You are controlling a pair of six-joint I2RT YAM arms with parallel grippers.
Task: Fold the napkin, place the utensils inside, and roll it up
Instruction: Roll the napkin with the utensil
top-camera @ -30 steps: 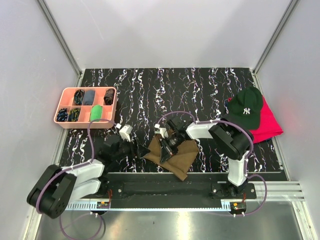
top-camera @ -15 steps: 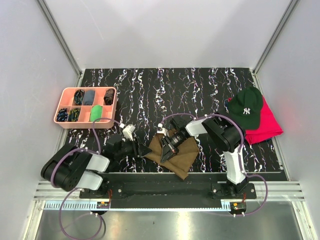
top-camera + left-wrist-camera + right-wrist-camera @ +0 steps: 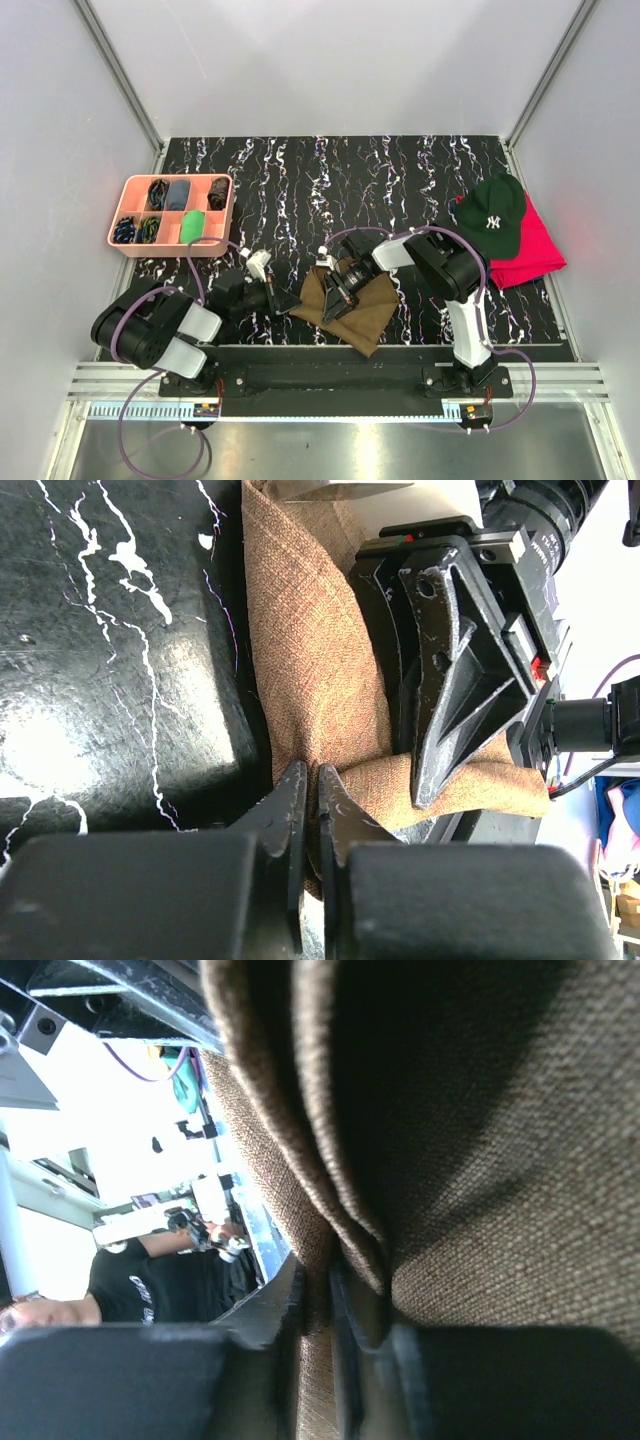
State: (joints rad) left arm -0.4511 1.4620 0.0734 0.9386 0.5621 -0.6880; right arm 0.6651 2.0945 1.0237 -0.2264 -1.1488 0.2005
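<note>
The olive-brown napkin (image 3: pixel 365 312) lies bunched near the table's front edge, between the two arms. My left gripper (image 3: pixel 291 300) is at its left edge. In the left wrist view the gripper (image 3: pixel 311 780) is shut on a fold of the napkin (image 3: pixel 310 650). My right gripper (image 3: pixel 336 297) sits on the napkin's middle, tilted down to the left. In the right wrist view this gripper (image 3: pixel 318 1295) is shut on a hanging layer of the napkin (image 3: pixel 500 1190), which fills the right half of the frame. The utensils are hidden or out of view.
A pink compartment tray (image 3: pixel 231 215) with small dark items stands at the left. A dark green cap (image 3: pixel 490 222) rests on a red cloth (image 3: pixel 540 255) at the right. Grey walls close in both sides and the back.
My left gripper has moved right to the napkin's left edge and shut on it. The right gripper has barely moved, still holding the cloth.
</note>
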